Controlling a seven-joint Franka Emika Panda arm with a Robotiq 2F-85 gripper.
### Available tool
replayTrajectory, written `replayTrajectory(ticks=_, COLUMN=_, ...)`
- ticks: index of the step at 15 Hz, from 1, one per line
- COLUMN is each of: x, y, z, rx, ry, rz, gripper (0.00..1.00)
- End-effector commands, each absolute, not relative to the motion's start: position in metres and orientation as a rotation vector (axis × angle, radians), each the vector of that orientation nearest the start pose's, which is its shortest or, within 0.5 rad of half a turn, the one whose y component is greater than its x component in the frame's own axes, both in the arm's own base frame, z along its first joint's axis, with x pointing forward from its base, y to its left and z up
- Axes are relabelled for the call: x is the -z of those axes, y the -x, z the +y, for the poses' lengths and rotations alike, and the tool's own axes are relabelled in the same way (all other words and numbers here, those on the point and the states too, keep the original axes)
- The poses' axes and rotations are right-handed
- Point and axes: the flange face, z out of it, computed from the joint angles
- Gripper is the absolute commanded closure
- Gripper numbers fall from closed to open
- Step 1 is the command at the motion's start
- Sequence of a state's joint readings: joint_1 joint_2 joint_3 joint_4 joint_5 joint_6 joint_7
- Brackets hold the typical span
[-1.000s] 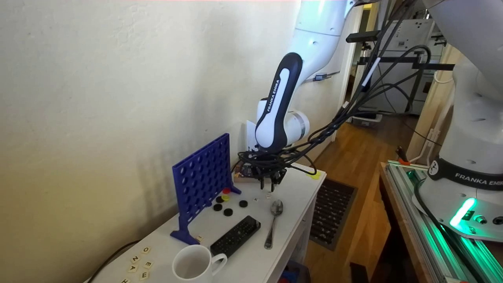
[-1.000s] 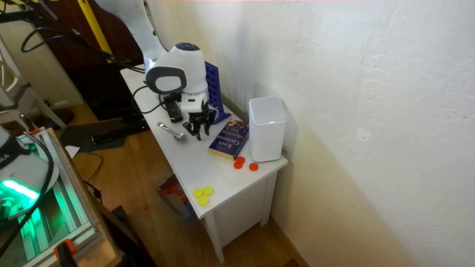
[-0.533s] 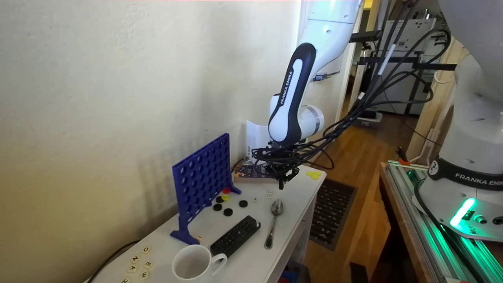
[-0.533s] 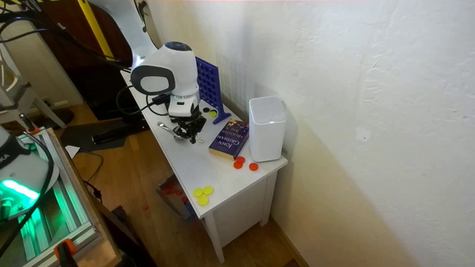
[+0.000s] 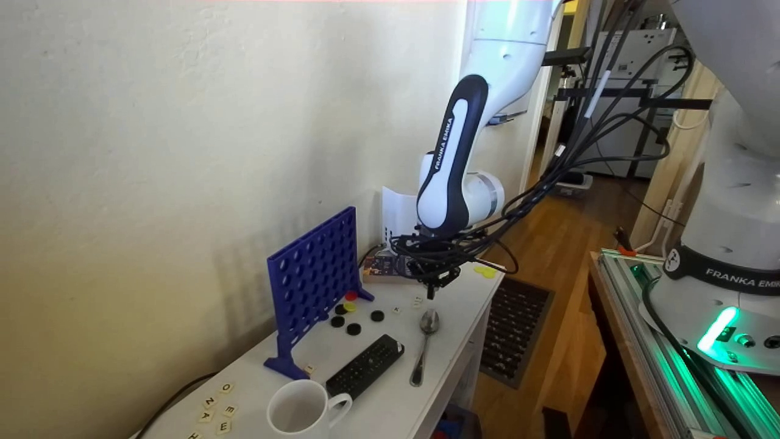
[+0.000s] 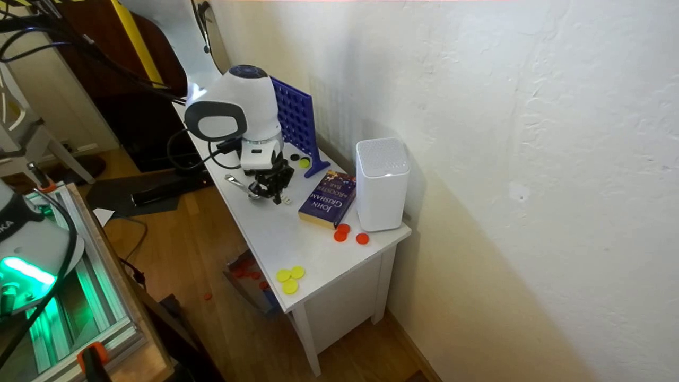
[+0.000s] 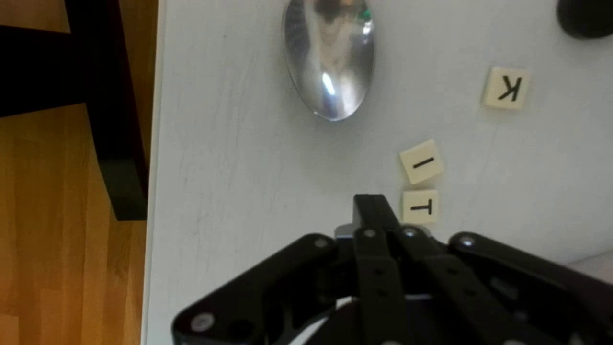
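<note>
The spoon (image 7: 329,57) lies on the white table (image 6: 276,239), and I have the claw (image 7: 372,206) pressed together, fingertip against fingertip, just past the tip of the spoon's bowl. In my wrist view the I tile (image 7: 422,162) sits below and to the right of that bowl; the T tile (image 7: 420,206) is a little farther from the spoon, right beside the claw, though I can't tell whether they touch. The K tile (image 7: 506,88) is to the right of the bowl. In an exterior view the remote control (image 5: 365,369) is just left of the spoon's handle, the white mug (image 5: 297,407) farther to its lower left, and the blue grid rack (image 5: 314,277) well to the spoon's upper left. In an exterior view the John Grisham book (image 6: 328,198) lies right of the spoon, the white box (image 6: 382,185) stands farther right, and yellow discs (image 6: 290,287) lie to the spoon's lower right.
</note>
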State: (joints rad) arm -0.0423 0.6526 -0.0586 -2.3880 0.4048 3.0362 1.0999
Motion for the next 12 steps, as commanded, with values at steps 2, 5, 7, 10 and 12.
replayTrajectory(ticks=2, x=-0.039, y=-0.457, z=-0.081, rx=0.051, ry=2.195, rz=2.245, gripper=1.0)
replayTrajectory(ticks=5, x=-0.034, y=-0.46, z=-0.08, rx=0.068, ry=2.19, rz=2.244, gripper=1.0)
replayTrajectory(ticks=7, x=-0.032, y=-0.463, z=-0.079, rx=0.088, ry=2.184, rz=2.248, gripper=1.0)
replayTrajectory(ticks=10, x=-0.031, y=-0.468, z=-0.078, rx=0.099, ry=2.177, rz=2.254, gripper=1.0)
replayTrajectory(ticks=12, x=-0.031, y=-0.474, z=-0.077, rx=0.108, ry=2.166, rz=2.263, gripper=1.0)
